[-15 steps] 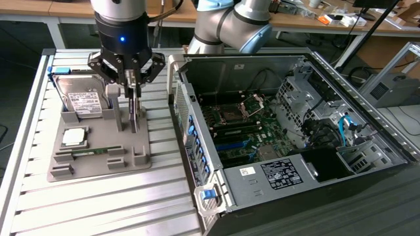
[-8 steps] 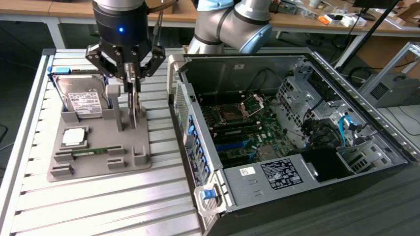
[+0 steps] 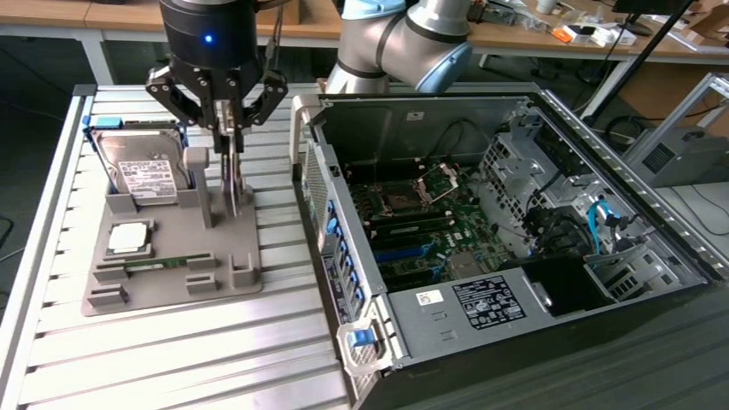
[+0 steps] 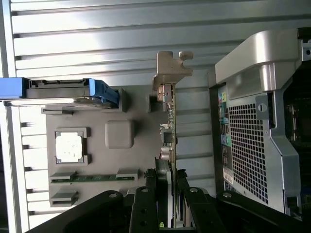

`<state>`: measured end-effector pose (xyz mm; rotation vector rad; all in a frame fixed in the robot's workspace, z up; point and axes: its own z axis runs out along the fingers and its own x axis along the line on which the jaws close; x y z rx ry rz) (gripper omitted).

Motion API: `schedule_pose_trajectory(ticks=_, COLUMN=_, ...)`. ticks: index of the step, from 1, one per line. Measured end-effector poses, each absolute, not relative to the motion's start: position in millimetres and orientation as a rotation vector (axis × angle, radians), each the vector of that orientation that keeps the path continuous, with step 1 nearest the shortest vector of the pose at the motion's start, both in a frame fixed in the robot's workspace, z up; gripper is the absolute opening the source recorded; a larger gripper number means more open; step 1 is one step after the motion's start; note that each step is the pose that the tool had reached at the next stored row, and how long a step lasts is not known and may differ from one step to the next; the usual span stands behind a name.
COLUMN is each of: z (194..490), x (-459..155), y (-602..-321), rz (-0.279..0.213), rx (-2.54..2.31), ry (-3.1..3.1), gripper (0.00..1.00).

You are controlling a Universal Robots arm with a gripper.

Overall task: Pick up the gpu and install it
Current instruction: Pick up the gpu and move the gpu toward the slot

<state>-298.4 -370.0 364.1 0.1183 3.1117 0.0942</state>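
Your gripper point(image 3: 229, 126) pinches the upright gpu point(image 4: 171, 130) by its top edge. It is probably light, stiff and fragile, so hold bare board, not components.

You work at a table point(image 3: 171, 342) of ribbed aluminium slats, and light glares off them towards the front. Behind it you see wooden desks point(image 3: 125, 19) along the back, the one at the exterior view's right strewn with clutter point(image 3: 592, 34). A dark floor point(image 3: 29, 94) lies below them, and an aluminium frame point(image 3: 691, 107) stands at the exterior view's right
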Motion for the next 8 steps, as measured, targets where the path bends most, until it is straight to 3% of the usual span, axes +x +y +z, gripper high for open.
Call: schedule_pose_trajectory(ticks=8, z=377.1, x=-298.4, y=-370.0, rz=0.1, rx=0.118, ry=3.112, gripper=0.27)
